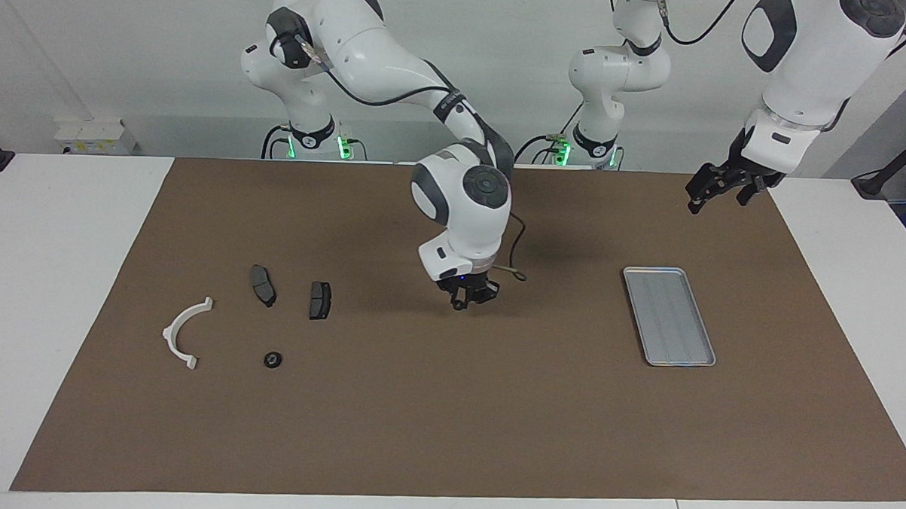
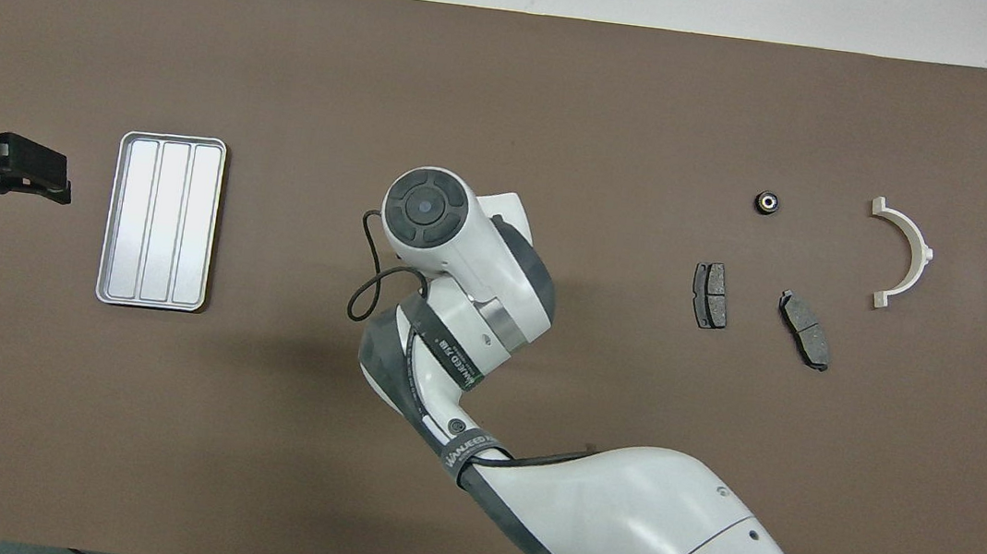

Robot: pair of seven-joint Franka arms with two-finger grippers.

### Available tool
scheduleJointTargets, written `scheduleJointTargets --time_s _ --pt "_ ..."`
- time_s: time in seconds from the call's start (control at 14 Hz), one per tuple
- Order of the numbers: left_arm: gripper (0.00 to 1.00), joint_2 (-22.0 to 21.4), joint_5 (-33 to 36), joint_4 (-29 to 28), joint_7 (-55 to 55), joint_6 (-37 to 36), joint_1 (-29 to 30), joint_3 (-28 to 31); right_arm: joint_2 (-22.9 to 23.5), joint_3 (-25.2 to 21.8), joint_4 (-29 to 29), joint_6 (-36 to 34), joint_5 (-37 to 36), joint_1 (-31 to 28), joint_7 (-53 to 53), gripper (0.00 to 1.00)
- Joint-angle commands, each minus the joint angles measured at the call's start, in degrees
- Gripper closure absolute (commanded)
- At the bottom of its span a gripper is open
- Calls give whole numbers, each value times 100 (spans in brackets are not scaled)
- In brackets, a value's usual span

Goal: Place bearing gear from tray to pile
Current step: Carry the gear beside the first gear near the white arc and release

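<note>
Bearing gear [image 1: 459, 305], a small dark piece, looks pinched between the closed fingertips of the right gripper [image 1: 463, 300], raised over the middle of the mat [image 1: 447, 420] between the empty tray [image 1: 669, 316] and the pile [image 1: 319, 300], which lies toward the right arm's end of the table, while the left gripper [image 1: 715, 193] waits spread apart over the mat near the tray.

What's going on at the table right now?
The right gripper, shut, hangs over the brown mat between the ridged silver metal tray and the pile, apparently pinching a small black bearing gear. A matching black gear lies in the pile by the white semicircular plastic bracket and two dark grey brake-pad-shaped pieces. The left gripper waits open over the mat near the tray.
</note>
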Motion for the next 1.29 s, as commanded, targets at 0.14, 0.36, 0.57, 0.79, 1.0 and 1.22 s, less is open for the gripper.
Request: scheduleJointTargets --time_s 0.14,0.36,0.57,0.79,1.0,1.22 --pt "0 -117 -80 -116 68 -8 126 -42 -975 117 -50 -1060 48 -1296 -2874 100" --pt "0 -117 -80 -116 68 36 108 -59 -1047 108 -129 -1098 39 -2210 -4659 100" --pt "0 -117 -80 -125 68 -8 91 -50 -1117 108 -567 -589 22 -2870 -5734 100" --pt "0 -117 -80 -125 68 10 82 -59 -1091 108 -1383 551 22 -3362 -6367 100" --pt "0 -117 -80 -125 68 10 73 -50 -1004 108 -1913 1337 39 -3495 -6475 100" --pt "0 -117 -80 -125 68 10 73 -50 -539 108 -1914 1881 30 -3610 -6545 100"
